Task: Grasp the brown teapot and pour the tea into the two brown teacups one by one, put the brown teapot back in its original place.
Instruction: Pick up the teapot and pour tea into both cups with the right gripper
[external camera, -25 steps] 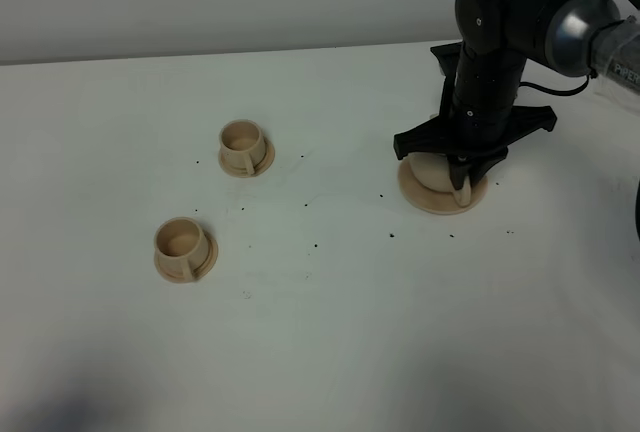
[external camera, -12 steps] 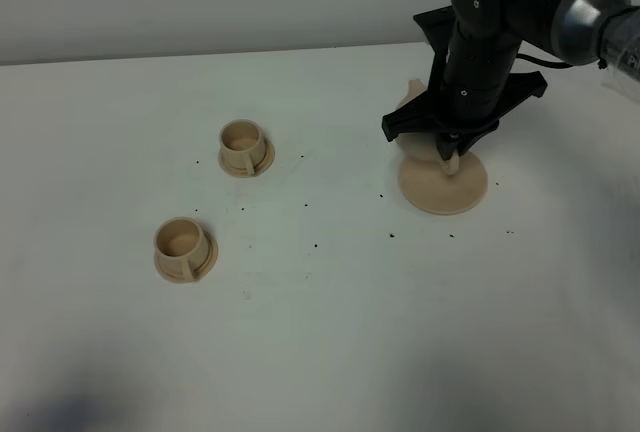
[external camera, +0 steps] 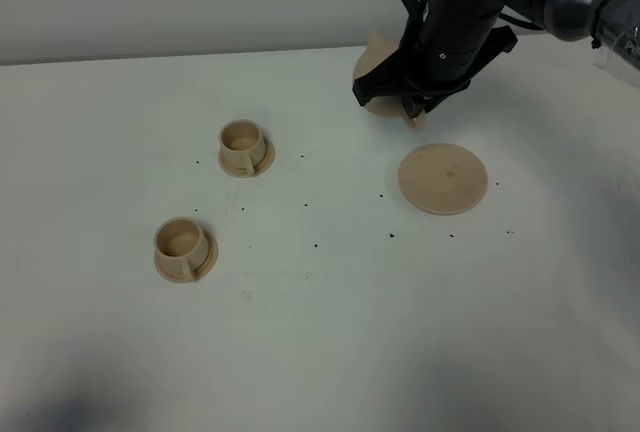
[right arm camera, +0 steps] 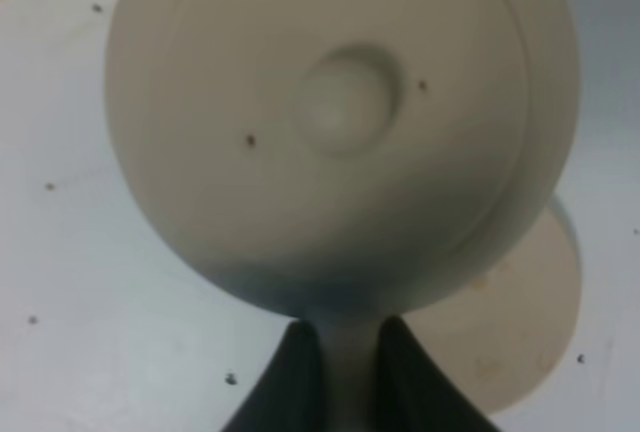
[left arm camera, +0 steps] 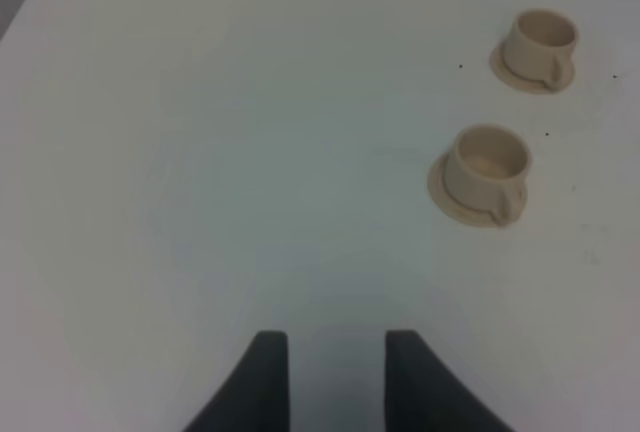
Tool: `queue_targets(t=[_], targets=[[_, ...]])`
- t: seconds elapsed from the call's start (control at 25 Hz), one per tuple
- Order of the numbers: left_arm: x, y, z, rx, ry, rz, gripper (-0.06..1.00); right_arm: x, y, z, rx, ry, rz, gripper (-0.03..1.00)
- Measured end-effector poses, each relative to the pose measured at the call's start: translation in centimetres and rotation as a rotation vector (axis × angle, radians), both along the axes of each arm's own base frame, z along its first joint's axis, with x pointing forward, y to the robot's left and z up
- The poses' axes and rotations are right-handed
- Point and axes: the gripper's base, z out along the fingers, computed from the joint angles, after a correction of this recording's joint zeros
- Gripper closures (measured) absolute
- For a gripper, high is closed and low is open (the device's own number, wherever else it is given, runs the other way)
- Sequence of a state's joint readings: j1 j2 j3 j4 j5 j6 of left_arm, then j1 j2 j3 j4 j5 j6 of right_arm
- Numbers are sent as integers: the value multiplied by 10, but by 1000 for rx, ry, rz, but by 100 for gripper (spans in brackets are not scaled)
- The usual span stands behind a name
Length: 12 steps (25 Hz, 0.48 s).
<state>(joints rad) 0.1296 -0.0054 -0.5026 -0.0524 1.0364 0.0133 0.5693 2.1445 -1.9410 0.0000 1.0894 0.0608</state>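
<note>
My right gripper [external camera: 418, 112] is shut on the loop handle of the brown teapot [external camera: 377, 77] and holds it in the air, up and left of the flat tan saucer [external camera: 443, 179], which lies bare. In the right wrist view the teapot's domed lid and knob [right arm camera: 345, 102] fill the frame, with my fingers [right arm camera: 300, 372] clamped on the handle and the saucer [right arm camera: 520, 322] partly showing beneath. The two brown teacups stand upright at the left: the far one [external camera: 243, 146] and the near one [external camera: 183, 248]. My left gripper [left arm camera: 327, 372] is open and empty, away from the cups [left arm camera: 487, 170] [left arm camera: 540, 47].
The white table [external camera: 330, 342] has small dark specks scattered between the cups and the saucer. A pale wall runs along the table's far edge. The right arm's black body [external camera: 470, 2] hangs over the far right of the table.
My right gripper has lifted the teapot off the saucer and carried it up and to the left. The saucer now lies uncovered. The cups and the left gripper have not moved.
</note>
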Motion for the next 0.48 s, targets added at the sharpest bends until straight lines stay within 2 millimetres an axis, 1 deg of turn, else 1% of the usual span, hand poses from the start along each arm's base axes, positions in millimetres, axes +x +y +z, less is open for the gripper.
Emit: queue_targets(t=[0.12, 0.16, 0.24, 0.32, 0.48], targets=[[0, 0, 0, 0, 0, 0, 66, 1, 7, 2, 10, 7, 31, 84], [0, 0, 0, 0, 0, 0, 66, 2, 10, -1, 3, 15, 43, 84], [0, 0, 0, -1, 0, -1, 66, 3, 22, -6, -5, 27, 79, 84], [0, 0, 0, -1, 0, -1, 66, 5, 34, -16, -21, 43, 115, 84], [0, 0, 0, -1, 0, -1, 66, 7, 57, -23, -38, 24, 204, 84]])
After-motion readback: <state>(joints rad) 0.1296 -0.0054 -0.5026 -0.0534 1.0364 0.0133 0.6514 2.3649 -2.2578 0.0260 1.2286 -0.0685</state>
